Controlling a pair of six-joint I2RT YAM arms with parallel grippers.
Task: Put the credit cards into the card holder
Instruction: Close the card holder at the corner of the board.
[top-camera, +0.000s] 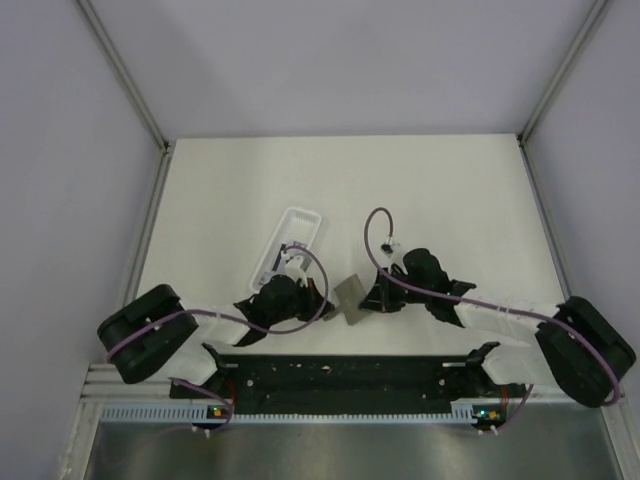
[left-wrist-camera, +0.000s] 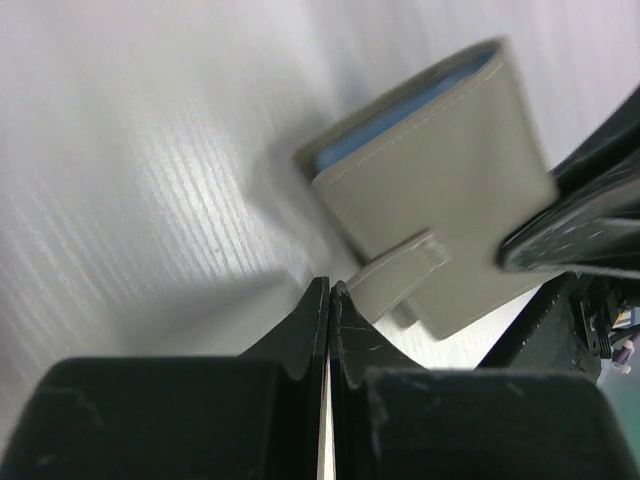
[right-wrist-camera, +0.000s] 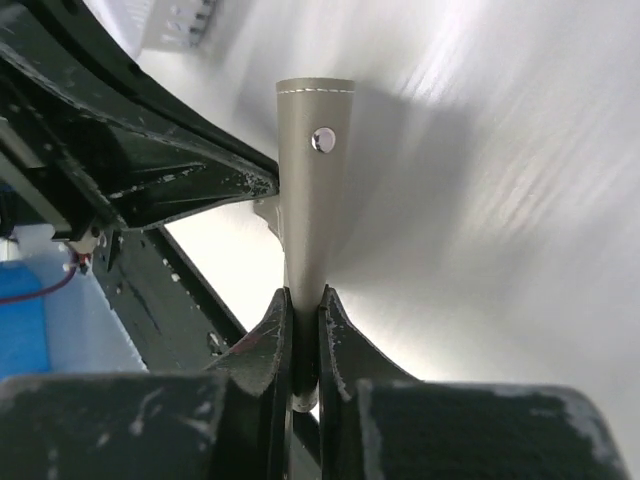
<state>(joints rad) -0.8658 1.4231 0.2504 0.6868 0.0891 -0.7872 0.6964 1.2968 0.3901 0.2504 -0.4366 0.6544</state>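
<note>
The card holder (top-camera: 351, 297) is a grey folded wallet held up off the table between my two grippers. My right gripper (right-wrist-camera: 303, 300) is shut on its edge; the wallet (right-wrist-camera: 312, 190) stands edge-on with a silver snap stud facing the camera. In the left wrist view the wallet (left-wrist-camera: 440, 200) shows its blue inside and a strap tab (left-wrist-camera: 400, 270). My left gripper (left-wrist-camera: 330, 288) is shut, with its tips right at the end of that tab. I cannot tell whether it pinches the tab. No credit cards are clearly visible.
A long white plastic tray (top-camera: 290, 240) lies just behind the left gripper; its end shows in the right wrist view (right-wrist-camera: 175, 20). The arm bases and a black rail (top-camera: 340, 375) run along the near edge. Grey walls enclose the table.
</note>
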